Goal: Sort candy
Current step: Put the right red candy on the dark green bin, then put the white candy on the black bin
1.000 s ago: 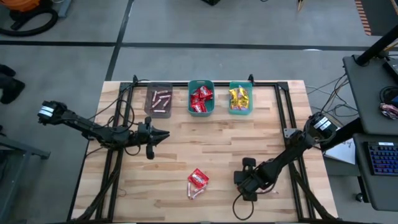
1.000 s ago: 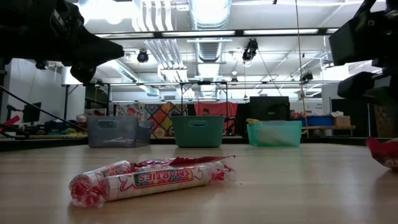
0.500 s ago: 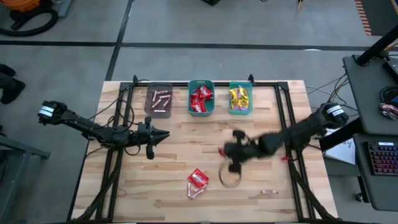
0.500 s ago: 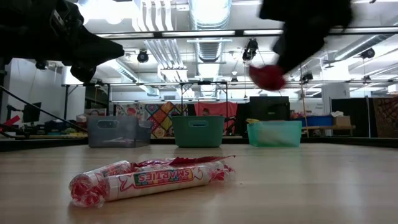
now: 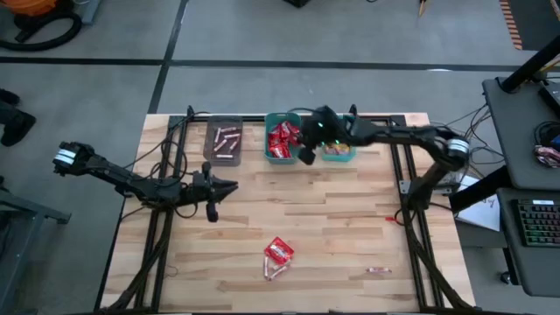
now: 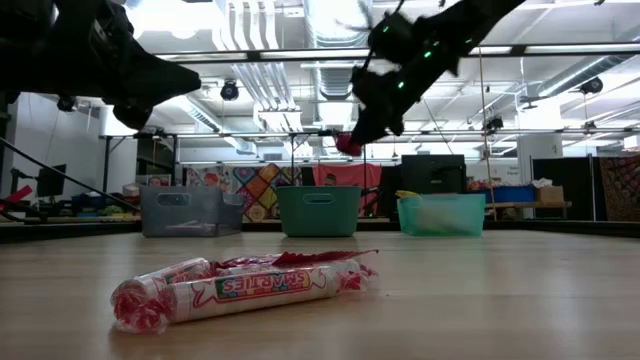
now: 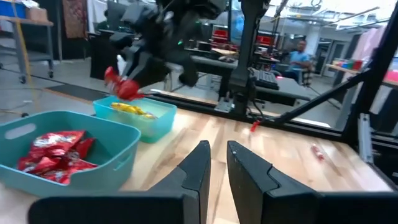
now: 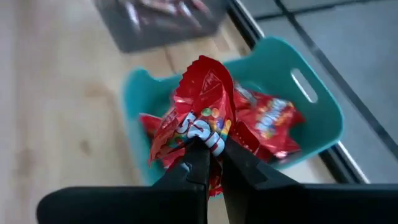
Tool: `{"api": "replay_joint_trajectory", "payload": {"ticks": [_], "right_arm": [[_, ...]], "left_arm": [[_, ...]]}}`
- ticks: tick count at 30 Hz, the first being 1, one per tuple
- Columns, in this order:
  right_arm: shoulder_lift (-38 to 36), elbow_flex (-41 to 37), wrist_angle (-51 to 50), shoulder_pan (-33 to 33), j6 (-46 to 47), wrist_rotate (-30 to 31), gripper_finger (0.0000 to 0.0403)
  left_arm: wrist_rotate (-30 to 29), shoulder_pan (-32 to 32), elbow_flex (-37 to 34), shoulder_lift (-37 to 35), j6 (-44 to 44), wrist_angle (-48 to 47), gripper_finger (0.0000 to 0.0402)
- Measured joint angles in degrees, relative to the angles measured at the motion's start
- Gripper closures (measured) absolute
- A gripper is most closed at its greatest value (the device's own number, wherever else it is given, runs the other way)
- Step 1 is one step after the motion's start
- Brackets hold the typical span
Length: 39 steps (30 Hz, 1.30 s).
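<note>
The right pincer (image 5: 306, 154) hangs over the far middle of the pale wooden counter (image 5: 350, 219), its two dark fingers (image 8: 198, 163) pinched tight on the lower edge of a glossy red crinkled candy packet (image 8: 203, 109). In the right wrist view the packet stands above the teal rectangular plastic bin of red packets (image 5: 269, 133), with the bin's near rim below it. From overhead the pincer sits at that bin's right edge, close to the neighbouring teal bin of bright yellow packets (image 5: 349, 156).

The main risk is a drop in the wrong place. The hold is only on a thin strip of wrapper, so the packet could slip free early or swing as the fingers part. Because the pincer is near the wall between the two teal bins, a release here might land the packet on the rim, on the counter, or among the yellow ones. A light foil packet could also cling to a finger and be carried away.

The left pincer (image 5: 217, 188) waits above the left of the counter, its fingers nearly together with a narrow gap and nothing held. A grey rectangular bin of thin pinkish stick pieces (image 5: 223, 142) stands at the far left. More sweets lie unsorted on the near counter: a red packet with wrapped candy rolls (image 5: 277, 255) beside it, and a small stick piece (image 5: 378, 269) to the right.
</note>
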Motion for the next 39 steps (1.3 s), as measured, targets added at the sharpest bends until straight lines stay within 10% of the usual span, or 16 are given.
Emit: {"api": "replay_joint_trajectory", "payload": {"ticks": [10, 18, 32, 39], "right_arm": [[17.90, 17.55, -11.34, -5.05, -4.26, -0.33, 0.0377], [20.76, 21.33, -14.83, -4.79, -2.06, -0.37, 0.0283], [5.17, 18.71, -29.94, 2.42, 8.57, -11.78, 0.0210], [-5.71, 8.53, -29.24, 17.55, 18.30, -4.37, 0.0222]], "left_arm": [[-1.56, 0.00, 0.00, -0.04, 0.54, 0.20, 0.0364], [-1.62, 0.00, 0.00, -0.04, -0.81, 0.11, 0.0364], [4.49, -0.35, 0.57, 4.28, -12.89, 0.16, 0.0364], [4.83, -2.86, 8.37, 17.38, -11.52, -0.45, 0.0364]]}}
